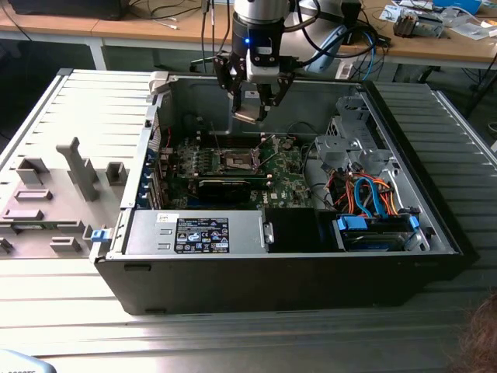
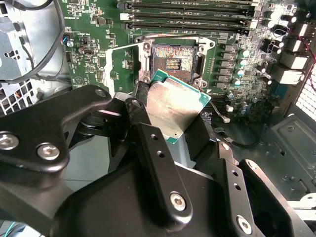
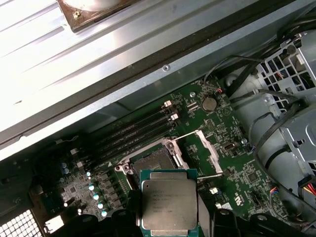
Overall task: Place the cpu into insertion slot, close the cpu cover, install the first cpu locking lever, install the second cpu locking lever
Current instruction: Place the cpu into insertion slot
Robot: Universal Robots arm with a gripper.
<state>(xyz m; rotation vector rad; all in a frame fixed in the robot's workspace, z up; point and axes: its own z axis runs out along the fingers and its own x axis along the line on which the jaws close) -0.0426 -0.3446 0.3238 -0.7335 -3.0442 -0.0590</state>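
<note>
My gripper [image 1: 250,109] hangs inside the open computer case, above the motherboard, shut on the cpu [image 1: 247,115]. The cpu [image 2: 175,111] is a flat square chip with a silver-grey top and green edge, clamped on two sides between the black fingers [image 2: 143,106]. It is held in the air, short of the insertion slot [image 2: 173,59], which lies bare with its contacts showing. In the first wrist view the cpu [image 3: 169,203] sits just before the slot [image 3: 155,160]. The cpu cover [image 3: 207,145] stands swung open beside the slot, and thin wire levers [image 3: 190,134] are raised.
Memory slots [image 3: 133,133] run along the far side of the socket. A black card [image 1: 225,186] lies across the board nearer the camera. A drive cage [image 1: 349,148] with orange and blue cables [image 1: 373,198] stands at the exterior view's right. The case wall [image 1: 202,97] is close behind.
</note>
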